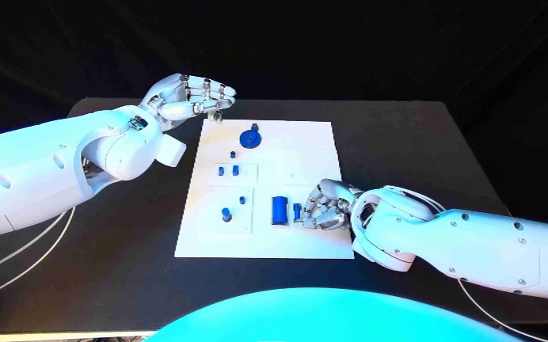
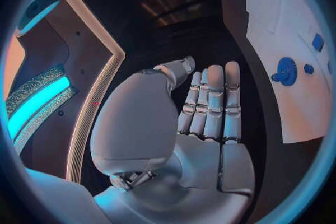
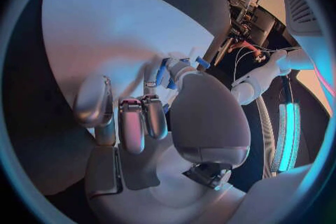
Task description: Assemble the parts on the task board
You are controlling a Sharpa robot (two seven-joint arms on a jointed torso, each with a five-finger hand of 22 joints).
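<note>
Board (image 1: pixel 308 140) at table (image 1: pixel 411 144) centre, right hand (image 1: pixel 323 206) at its 4 o'clock edge, fingers curled onto a small blue part (image 1: pixel 297 212), beside blue cylinder (image 1: pixel 279 210), left hand (image 1: pixel 192 96) off the 11 o'clock corner, fingers together, holding nothing, blue knob (image 1: pixel 251 134) at 12.

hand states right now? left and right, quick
Left hand: holds nothing, fingers straight and together, beside the task board's far left corner.
Right hand: fingers on a small blue part on the board; whether it truly grips it cannot be told.
</note>
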